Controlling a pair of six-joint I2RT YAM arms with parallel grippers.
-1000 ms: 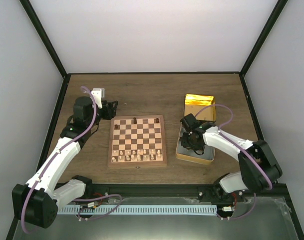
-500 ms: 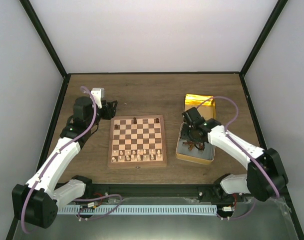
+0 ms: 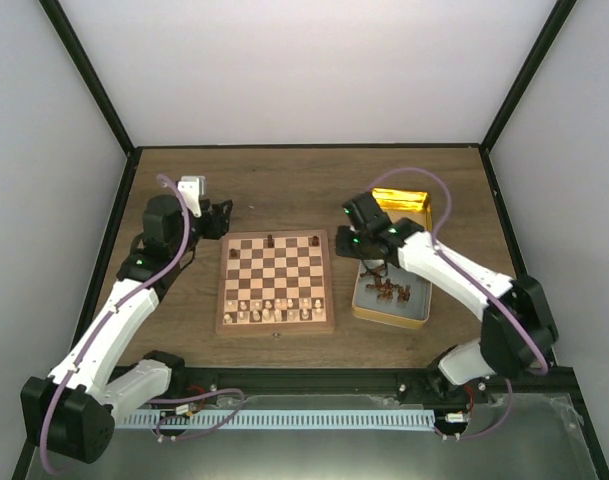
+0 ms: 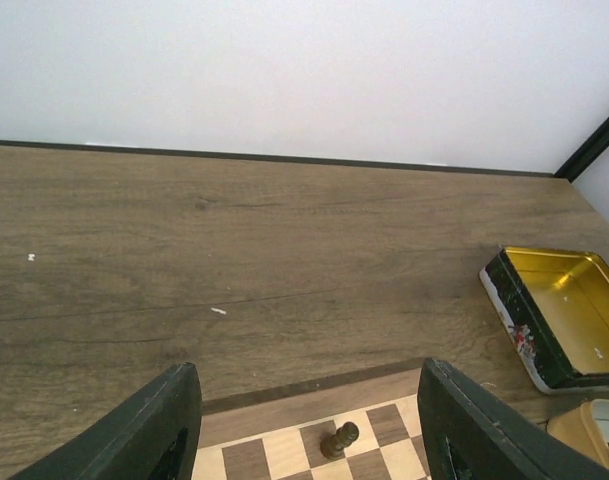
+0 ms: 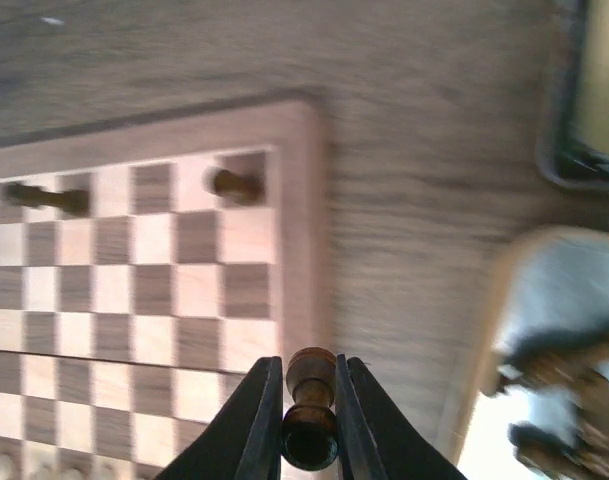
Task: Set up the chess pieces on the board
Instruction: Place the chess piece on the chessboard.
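One wooden surface carries the board, over whose far edge the left tool hangs part open and empty, while the right tool, by its right border, pinches one dark chess piece with its jaws nearly closed.

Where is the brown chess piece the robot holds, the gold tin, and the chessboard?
dark brown chess piece (image 5: 309, 398), right wrist view, on its narrow neck.
gold tin (image 4: 569, 305), left wrist view, on its bare gold floor.
chessboard (image 3: 276, 272), top view, on its bare middle squares.

Left hand wide apart, right hand (apparently aloft) tightly pinched.
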